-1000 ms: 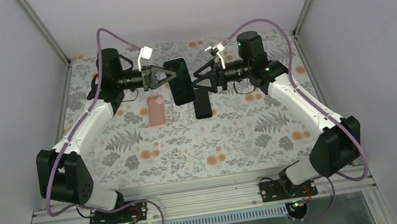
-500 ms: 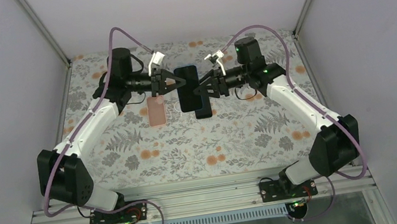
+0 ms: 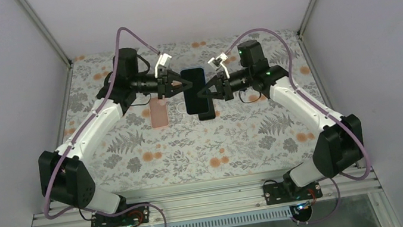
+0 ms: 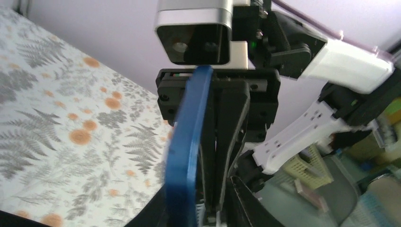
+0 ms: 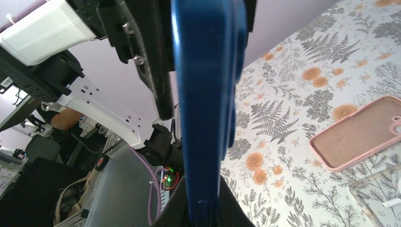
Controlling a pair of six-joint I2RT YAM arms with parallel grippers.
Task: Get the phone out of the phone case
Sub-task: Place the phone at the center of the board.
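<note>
The floral counter (image 3: 192,151) sits inside plain pale walls, and the work goes on above it, not on it. The phone (image 3: 194,89) in its blue phone case (image 4: 187,142) is held in the air over the far middle of the counter, between the two arms. Seen from overhead, its long axis runs away from the arm bases, across the line that joins the two pincers. Each arm therefore meets a long edge: the left pincer (image 3: 181,84) from the left, the right pincer (image 3: 203,93) from the right. Neither is nearer than the other, since both are at the phone.

The right pincer (image 5: 201,210) is clenched on the edge of the phone case, which rises straight out from between its fingers. The fingers of the left pincer (image 4: 198,215) flank the blue edge at the bottom of its own view. Whether they press on it or stand just off it I cannot tell (the frame cuts them short).

A separation looks likely to turn on a face-to-face hold across the short axis, with one side anchoring the case and the other working the phone free.

A pink case (image 3: 158,113) lies on the counter below and to the left, and a clear case (image 5: 378,198) lies just beside it.
</note>
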